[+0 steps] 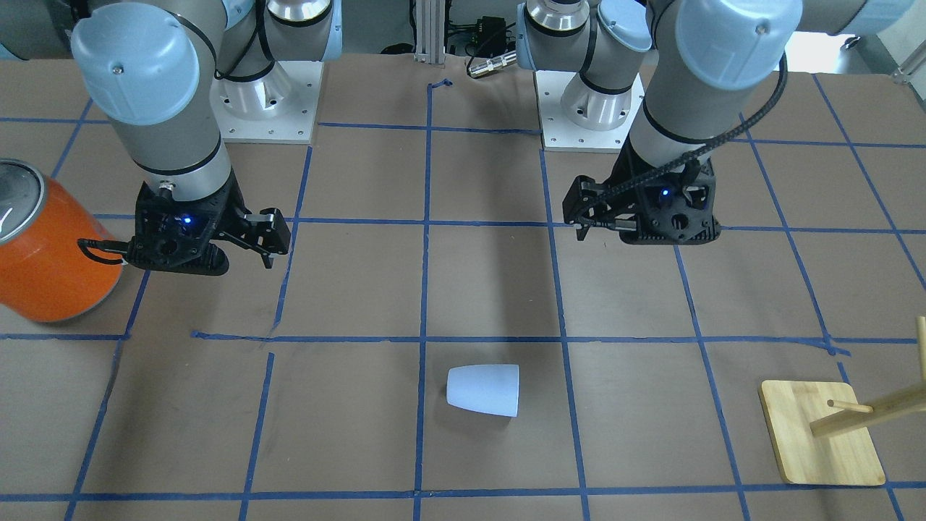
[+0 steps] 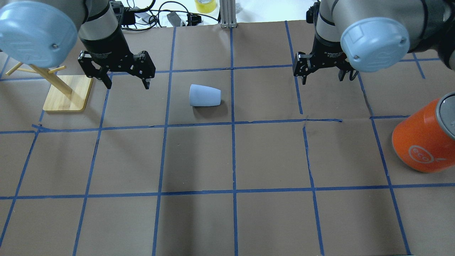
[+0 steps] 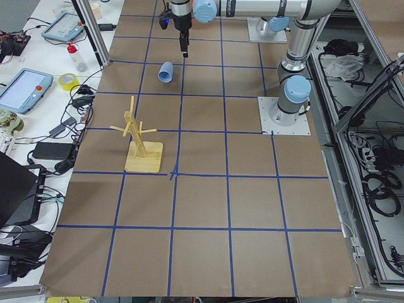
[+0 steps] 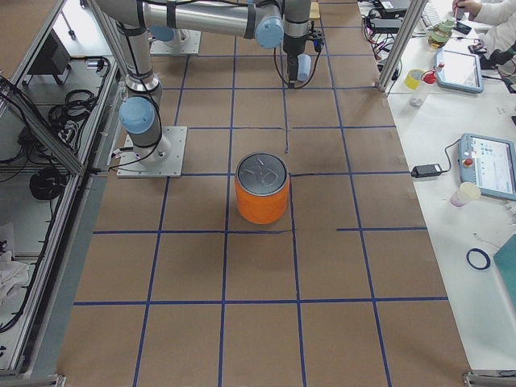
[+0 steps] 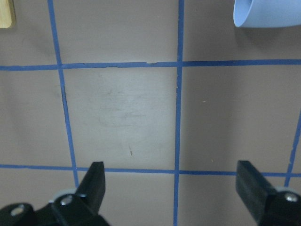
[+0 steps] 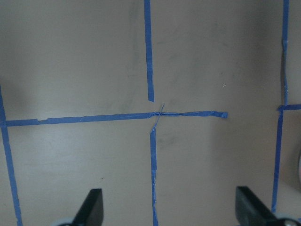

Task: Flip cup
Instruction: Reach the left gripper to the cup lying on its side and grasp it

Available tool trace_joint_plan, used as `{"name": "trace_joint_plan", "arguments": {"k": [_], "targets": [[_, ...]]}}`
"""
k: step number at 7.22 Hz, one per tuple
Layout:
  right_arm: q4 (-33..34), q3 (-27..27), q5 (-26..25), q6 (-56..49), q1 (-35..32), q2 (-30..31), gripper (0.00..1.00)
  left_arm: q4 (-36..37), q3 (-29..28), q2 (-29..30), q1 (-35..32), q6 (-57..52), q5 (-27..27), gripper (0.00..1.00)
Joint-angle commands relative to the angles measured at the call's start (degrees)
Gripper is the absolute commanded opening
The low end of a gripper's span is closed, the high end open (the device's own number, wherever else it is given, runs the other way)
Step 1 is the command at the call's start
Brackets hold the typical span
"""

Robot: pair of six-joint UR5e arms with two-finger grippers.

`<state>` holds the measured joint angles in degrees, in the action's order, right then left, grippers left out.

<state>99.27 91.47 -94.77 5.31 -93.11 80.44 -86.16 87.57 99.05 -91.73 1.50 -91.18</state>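
The pale blue-white cup (image 2: 205, 95) lies on its side on the brown table, its rim pointing toward the left gripper. It also shows in the front view (image 1: 483, 391) and at the top right of the left wrist view (image 5: 268, 13). My left gripper (image 2: 127, 82) is open and empty, and hovers above the table to the left of the cup; its fingers stand wide apart in the left wrist view (image 5: 171, 188). My right gripper (image 2: 321, 77) is open and empty, and hovers farther off to the right of the cup. Only taped table shows between its fingers in the right wrist view (image 6: 171, 209).
A large orange can (image 2: 423, 138) with a silver top stands at the table's right side, near the right arm. A wooden peg stand on a square base (image 2: 65, 94) stands just left of the left gripper. Blue tape lines grid the table.
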Motion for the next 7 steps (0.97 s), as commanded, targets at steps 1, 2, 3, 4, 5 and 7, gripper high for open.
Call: {"name": "trace_joint_plan", "arguments": {"k": [1, 2, 3, 4, 5, 7], "targets": [[-1.1, 0.2, 1.8, 0.1, 2.1, -0.2, 1.0, 11.3, 2.8, 7.3, 0.4, -0.6, 4.0, 1.0], [-1.7, 0.2, 2.3, 0.0, 3.4, -0.1, 1.0, 12.7, 3.0, 10.3, 0.4, -0.5, 9.6, 1.0], [-1.9, 0.2, 2.0, -0.2, 4.1, -0.1, 0.83, 15.6, 3.1, 12.8, 0.4, -0.5, 11.0, 1.0], [-2.0, 0.2, 1.8, 0.3, 4.1, 0.1, 0.82, 18.5, 3.1, 15.4, 0.5, -0.5, 12.1, 1.0], [-2.6, 0.2, 2.0, 0.4, 4.0, 0.1, 0.78, 20.9, 3.3, 17.7, 0.6, -0.5, 17.6, 1.0], [-2.6, 0.2, 2.3, 0.3, 3.9, 0.4, 1.0, 22.0, 3.3, 21.4, 2.8, -2.2, 27.3, 0.97]]}}
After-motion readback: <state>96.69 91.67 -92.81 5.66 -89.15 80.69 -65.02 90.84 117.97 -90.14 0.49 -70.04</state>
